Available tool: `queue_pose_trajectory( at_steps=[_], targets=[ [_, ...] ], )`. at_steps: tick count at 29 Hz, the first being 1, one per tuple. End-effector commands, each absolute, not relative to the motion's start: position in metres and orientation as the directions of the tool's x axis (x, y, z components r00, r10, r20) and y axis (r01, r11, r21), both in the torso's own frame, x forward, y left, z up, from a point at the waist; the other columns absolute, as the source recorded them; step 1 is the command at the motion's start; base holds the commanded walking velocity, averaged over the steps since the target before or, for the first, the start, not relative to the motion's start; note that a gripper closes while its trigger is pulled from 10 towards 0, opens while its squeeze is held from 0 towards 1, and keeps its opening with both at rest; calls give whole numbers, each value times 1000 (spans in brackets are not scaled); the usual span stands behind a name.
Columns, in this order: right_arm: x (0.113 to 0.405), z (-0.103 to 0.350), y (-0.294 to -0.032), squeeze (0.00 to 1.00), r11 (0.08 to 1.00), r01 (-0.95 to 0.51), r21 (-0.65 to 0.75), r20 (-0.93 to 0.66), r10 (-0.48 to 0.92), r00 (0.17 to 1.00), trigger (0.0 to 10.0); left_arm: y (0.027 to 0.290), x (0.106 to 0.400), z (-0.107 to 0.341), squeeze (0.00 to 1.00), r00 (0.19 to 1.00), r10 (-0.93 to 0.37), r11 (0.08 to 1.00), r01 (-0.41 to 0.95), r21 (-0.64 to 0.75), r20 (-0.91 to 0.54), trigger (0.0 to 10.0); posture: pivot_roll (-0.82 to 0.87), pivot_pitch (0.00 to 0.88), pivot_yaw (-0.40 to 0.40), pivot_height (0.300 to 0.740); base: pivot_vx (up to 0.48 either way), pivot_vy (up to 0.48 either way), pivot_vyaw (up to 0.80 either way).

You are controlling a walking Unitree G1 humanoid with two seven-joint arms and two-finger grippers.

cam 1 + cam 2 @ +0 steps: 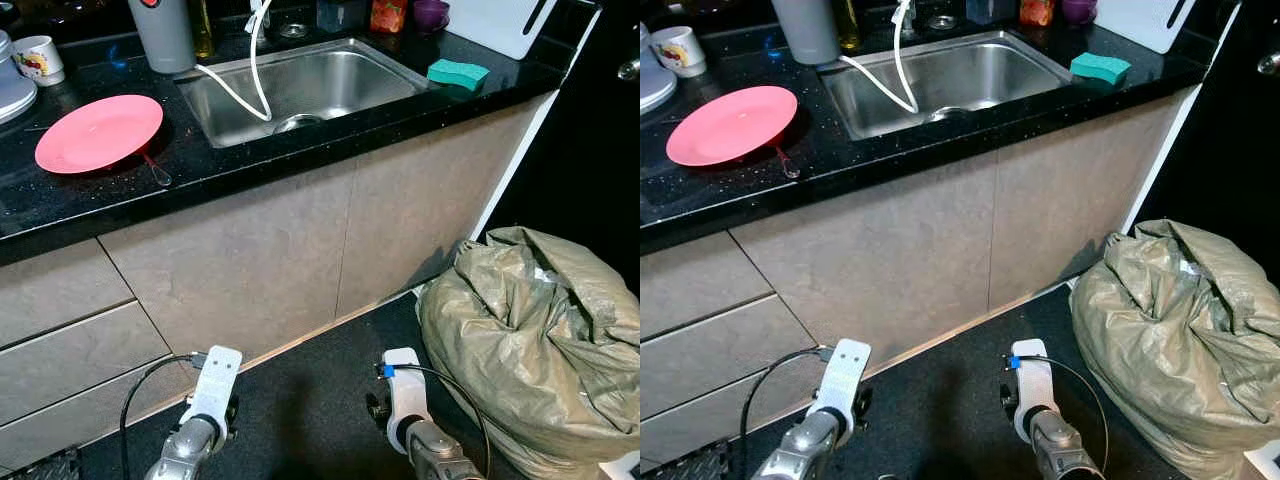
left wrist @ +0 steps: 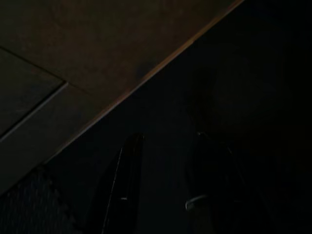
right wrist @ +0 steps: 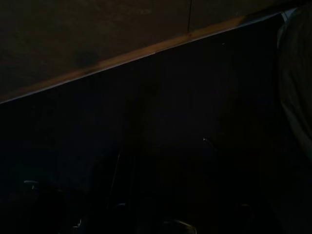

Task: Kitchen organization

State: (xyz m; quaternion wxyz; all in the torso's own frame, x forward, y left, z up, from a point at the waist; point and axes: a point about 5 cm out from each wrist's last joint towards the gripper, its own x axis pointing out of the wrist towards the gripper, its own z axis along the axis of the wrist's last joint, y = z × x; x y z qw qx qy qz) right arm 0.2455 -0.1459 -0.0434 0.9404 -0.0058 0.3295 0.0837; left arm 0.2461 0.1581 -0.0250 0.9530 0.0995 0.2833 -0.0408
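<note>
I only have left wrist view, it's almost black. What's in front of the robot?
Observer: A black countertop with a steel sink set into it.
Operator: Anything on the counter to tidy?
Observer: A pink plate lies to the left of the sink, with a utensil handle sticking out from under it.
Operator: Other side?
Observer: A green sponge sits to the right of the sink, near the counter's edge.
Operator: Floor hazards?
Observer: A big olive sack stands on the floor beside the right arm.
</note>
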Motion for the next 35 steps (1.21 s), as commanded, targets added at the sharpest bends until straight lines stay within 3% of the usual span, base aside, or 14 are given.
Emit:
queue_pose_trajectory(
  at_steps=[1,9,35],
  targets=[
    [242,-45,-146,0,987,-151,49,-621,148,770,10000,156,241,-31,0,822,-32,976,148,159,-569,10000,7,83,13,740,0,0,0],
    [242,-46,-148,0,987,-159,37,-624,147,767,10000,161,232,-43,0,768,22,962,159,223,-641,10000,12,89,-8,740,0,0,0],
    [245,-44,-146,0,986,-160,41,-620,150,770,10000,165,225,-46,0,777,22,966,146,214,-629,10000,8,87,-4,740,0,0,0]
  ],
)
